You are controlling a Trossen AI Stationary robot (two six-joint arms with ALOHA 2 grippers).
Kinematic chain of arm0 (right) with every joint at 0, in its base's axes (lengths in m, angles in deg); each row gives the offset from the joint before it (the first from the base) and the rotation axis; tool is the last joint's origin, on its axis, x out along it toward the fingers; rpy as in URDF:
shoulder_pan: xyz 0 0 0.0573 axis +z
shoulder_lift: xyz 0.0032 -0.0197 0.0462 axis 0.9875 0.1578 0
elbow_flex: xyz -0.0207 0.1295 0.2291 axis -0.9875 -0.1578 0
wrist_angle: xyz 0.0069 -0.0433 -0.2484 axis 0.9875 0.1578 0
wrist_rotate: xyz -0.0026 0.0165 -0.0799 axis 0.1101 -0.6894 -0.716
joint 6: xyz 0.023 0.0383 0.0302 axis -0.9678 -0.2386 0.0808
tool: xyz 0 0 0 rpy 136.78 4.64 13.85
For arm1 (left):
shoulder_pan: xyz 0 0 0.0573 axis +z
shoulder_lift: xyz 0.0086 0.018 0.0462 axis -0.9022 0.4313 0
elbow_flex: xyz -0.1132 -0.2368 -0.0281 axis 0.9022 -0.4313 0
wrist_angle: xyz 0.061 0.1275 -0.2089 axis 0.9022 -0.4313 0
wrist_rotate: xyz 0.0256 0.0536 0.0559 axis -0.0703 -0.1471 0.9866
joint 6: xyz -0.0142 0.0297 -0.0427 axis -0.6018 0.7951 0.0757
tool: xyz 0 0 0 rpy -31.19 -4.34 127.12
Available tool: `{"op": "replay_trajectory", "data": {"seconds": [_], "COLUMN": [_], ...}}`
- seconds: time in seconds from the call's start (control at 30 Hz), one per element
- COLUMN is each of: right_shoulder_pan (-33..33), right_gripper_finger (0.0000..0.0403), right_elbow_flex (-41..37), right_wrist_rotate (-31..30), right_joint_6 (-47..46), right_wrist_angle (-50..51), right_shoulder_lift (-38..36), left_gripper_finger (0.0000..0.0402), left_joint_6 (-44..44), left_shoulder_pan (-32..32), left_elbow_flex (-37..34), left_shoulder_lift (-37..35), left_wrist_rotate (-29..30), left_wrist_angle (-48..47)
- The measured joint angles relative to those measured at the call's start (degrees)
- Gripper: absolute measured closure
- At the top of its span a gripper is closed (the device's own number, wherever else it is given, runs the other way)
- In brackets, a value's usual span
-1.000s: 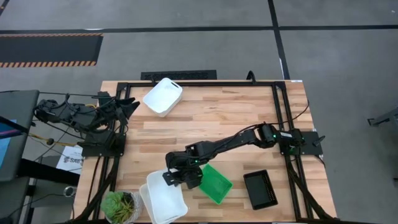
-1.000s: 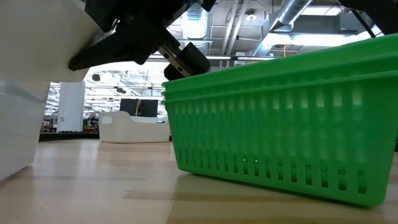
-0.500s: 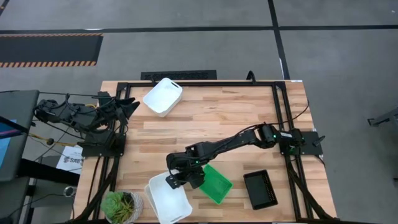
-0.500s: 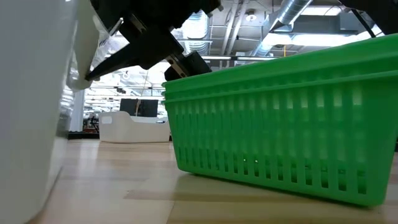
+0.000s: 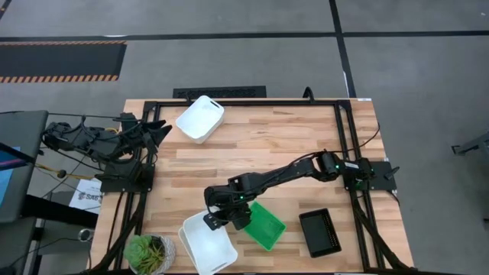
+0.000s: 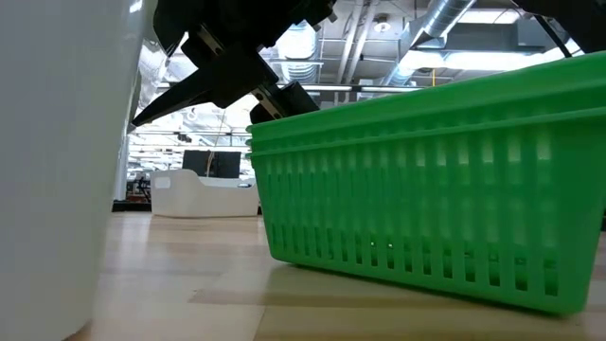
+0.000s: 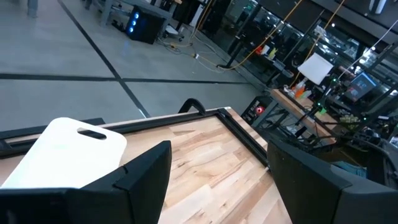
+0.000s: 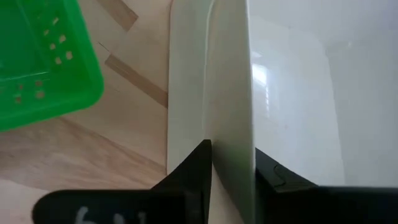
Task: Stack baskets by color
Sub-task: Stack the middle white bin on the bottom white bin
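A white basket [image 5: 206, 243] stands near the table's front edge, left of centre, with my right gripper [image 5: 216, 221] shut on its far wall. In the low view this basket's wall [image 6: 57, 170] fills the left side. Just right of it a green mesh basket [image 5: 265, 224] rests on its base, and a black basket [image 5: 319, 231] sits farther right. Another white basket [image 5: 200, 118] rests at the far left, in front of my left gripper [image 7: 217, 168], which waits open at the table's left edge. My right gripper straddles the white basket's far wall at its rim [image 8: 230, 134], one finger [image 8: 198, 171] outside and one [image 8: 273, 177] inside. The fingers slant down from the far right side and lie across the rim. The basket sits upright with its base down.
A round potted plant [image 5: 149, 253] stands at the near left corner, close to the held basket. A black frame [image 5: 252, 101] runs around the table's edges. Bare wood [image 5: 267, 141] stretches across the middle and far right.
The held white basket, which was offset above a second white basket, has turned a little, but their outlines still do not match. My right gripper has rolled about its own axis while staying over the same spot.
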Motion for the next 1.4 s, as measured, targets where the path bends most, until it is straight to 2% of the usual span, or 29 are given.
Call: {"op": "replay_trajectory", "data": {"seconds": [0.4, 0.57, 0.67, 0.83, 0.93, 1.07, 1.23, 1.4], "right_shoulder_pan": [0.0, 0.2, 0.2, 0.2, 0.4, 0.9, 0.3, -3.1], "right_gripper_finger": [0.0318, 0.0308, 0.0278, 0.0199, 0.0165, 0.0154, 0.0154, 0.0154], "right_elbow_flex": [0.0, 0.0, 0.0, 0.3, 0.2, 2.0, 7.0, 8.8], "right_wrist_rotate": [-0.4, -2.7, -2.7, -1.9, -2.3, -5.4, -7.7, -8.0], "right_joint_6": [-0.2, -0.2, -0.9, -2.1, -4.4, -15.2, -35.5, -71.7], "right_wrist_angle": [0.1, 1.1, 2.5, 4.3, 3.9, 3.5, 5.6, 8.4], "right_shoulder_lift": [0.0, -1.2, -3.1, -5.4, -5.4, -5.8, -8.1, -9.7], "left_gripper_finger": [0.0148, 0.0148, 0.0148, 0.0148, 0.0148, 0.0148, 0.0148, 0.0148], "left_joint_6": [0.0, 0.1, 0.8, 1.4, 1.4, 0.9, 1.0, 1.0], "left_shoulder_pan": [0.0, 0.0, 0.0, 0.0, 0.0, 0.0, 0.0, 0.0], "left_elbow_flex": [0.0, 0.0, 0.0, 0.0, 0.0, 0.0, 0.0, 0.0], "left_shoulder_lift": [0.0, 0.0, 0.0, 0.0, 0.0, 0.0, 0.0, 0.0], "left_wrist_rotate": [0.0, 0.0, 0.0, 0.1, 0.3, 0.2, 0.0, -0.1], "left_wrist_angle": [0.0, 0.1, 0.1, 0.1, 0.1, 0.2, 0.2, 0.1]}}
